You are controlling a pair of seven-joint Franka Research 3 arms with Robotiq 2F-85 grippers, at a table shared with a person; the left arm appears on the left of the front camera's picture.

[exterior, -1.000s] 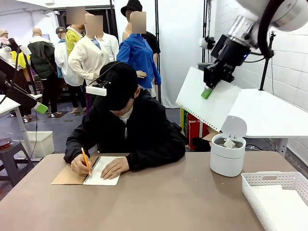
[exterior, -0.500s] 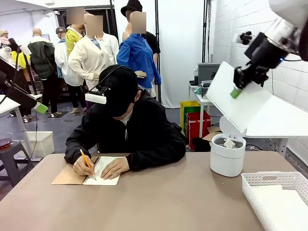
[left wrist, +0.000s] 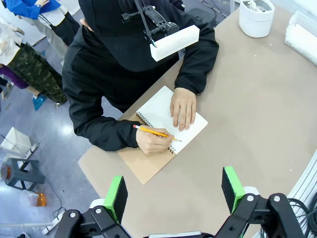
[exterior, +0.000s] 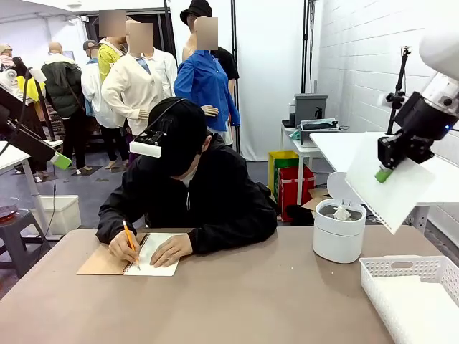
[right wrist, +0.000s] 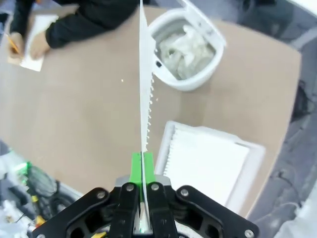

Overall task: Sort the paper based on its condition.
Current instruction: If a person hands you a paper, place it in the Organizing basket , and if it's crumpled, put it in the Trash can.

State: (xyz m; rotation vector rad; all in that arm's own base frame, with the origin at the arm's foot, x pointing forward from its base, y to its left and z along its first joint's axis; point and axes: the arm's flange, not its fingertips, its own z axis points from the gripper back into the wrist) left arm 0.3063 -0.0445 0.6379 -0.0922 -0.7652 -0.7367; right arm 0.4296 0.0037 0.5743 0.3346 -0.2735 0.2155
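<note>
paper (exterior: 398,201) above bin (exterior: 338,240) and basket (exterior: 401,264), notebook (exterior: 161,267) left

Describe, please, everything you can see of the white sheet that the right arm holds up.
The thin, plain white paper sheet looks flat and uncreased, one edge notched with small torn binding holes. It hangs tilted in the air above the round white bin and white lattice basket. The right gripper is shut on it, green-padded fingers pinching both faces; nothing else touches it.

A white brick wall (exterior: 358,64) runs along the right, and a white curtain (exterior: 269,72) hangs at the far side. The floor (exterior: 79,190) is grey. Beyond the brown counter (exterior: 237,301), red and yellow crates (exterior: 292,190) sit under a small side table (exterior: 304,163). A dark stool (exterior: 16,221) stands left.
</note>
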